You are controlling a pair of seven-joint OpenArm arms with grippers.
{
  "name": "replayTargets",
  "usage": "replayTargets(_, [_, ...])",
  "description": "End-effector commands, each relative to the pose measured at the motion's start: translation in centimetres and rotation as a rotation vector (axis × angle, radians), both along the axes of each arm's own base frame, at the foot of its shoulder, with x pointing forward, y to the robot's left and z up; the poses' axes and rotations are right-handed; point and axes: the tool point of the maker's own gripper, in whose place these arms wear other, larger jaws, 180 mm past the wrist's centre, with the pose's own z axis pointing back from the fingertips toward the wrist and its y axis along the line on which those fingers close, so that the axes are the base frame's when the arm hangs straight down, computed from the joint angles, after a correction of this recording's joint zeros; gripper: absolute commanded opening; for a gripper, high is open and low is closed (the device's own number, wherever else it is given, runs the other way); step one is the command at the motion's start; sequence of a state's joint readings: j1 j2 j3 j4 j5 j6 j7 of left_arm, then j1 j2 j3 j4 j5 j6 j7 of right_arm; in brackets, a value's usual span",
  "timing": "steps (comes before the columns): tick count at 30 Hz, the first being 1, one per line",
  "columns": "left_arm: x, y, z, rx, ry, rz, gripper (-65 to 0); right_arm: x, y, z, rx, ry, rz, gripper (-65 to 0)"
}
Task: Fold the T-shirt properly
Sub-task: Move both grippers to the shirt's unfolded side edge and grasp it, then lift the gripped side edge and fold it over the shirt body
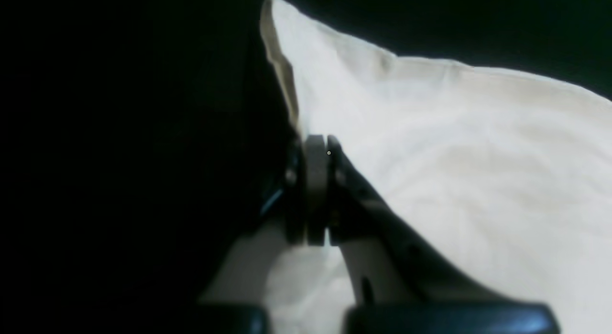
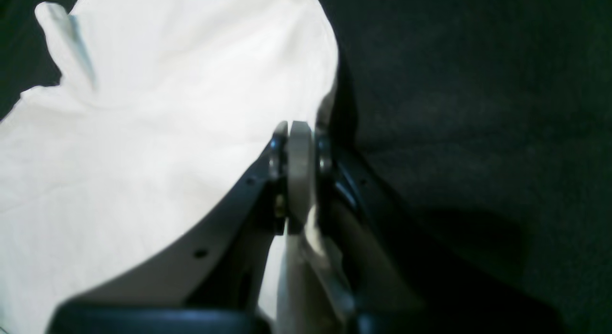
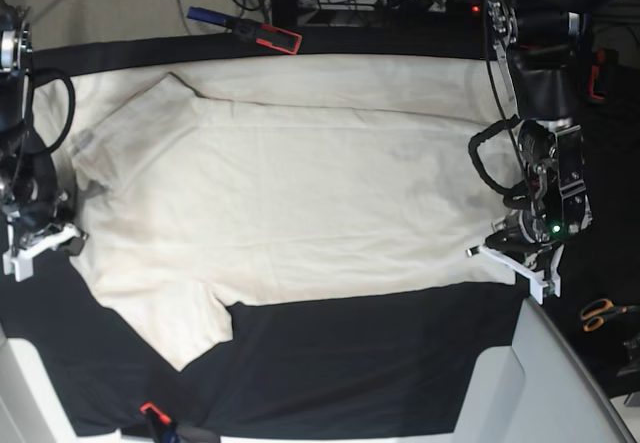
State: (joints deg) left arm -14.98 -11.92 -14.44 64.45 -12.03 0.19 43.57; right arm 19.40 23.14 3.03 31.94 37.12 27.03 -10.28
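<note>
- T-shirt (image 3: pixel 330 193): spread across black cloth (image 3: pixel 360 363) on desk, one sleeve sticking out toward the near side.
- Left tool (image 1: pixel 315 145): pinching T-shirt edge, near a corner.
- Right tool (image 2: pixel 301 130): pinching T-shirt edge at the opposite side.
- Scissors (image 3: pixel 607 313): orange-handled, on the black cloth, just beyond left arm (image 3: pixel 545 153), apart from T-shirt.

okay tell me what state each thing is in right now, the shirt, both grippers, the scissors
T-shirt: spread across the black cloth, one sleeve jutting toward the base view's bottom edge, not folded into a neat shape
Left gripper: shut at the shirt's edge
Right gripper: shut at the opposite edge
Scissors: lying beside the shirt
</note>
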Motion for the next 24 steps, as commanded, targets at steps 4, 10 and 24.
replayTargets(4, [0.4, 0.8, 2.3, 0.033, -0.042, -0.007, -65.0, 1.1, -2.5, 3.2, 0.015, -0.075, -0.052, -65.0])
replayTargets(10, [-1.0, 0.4, 3.2, 0.048, -0.038, -0.029, -65.0, -0.3, -2.6, 3.0, 0.027, -0.006, -0.031, -65.0])
replayTargets(24, [-4.7, -0.1, 3.4, 0.094, -0.009, -0.069, -65.0, -4.6, -3.2, 1.9, 0.007, 0.071, -0.012, -65.0])
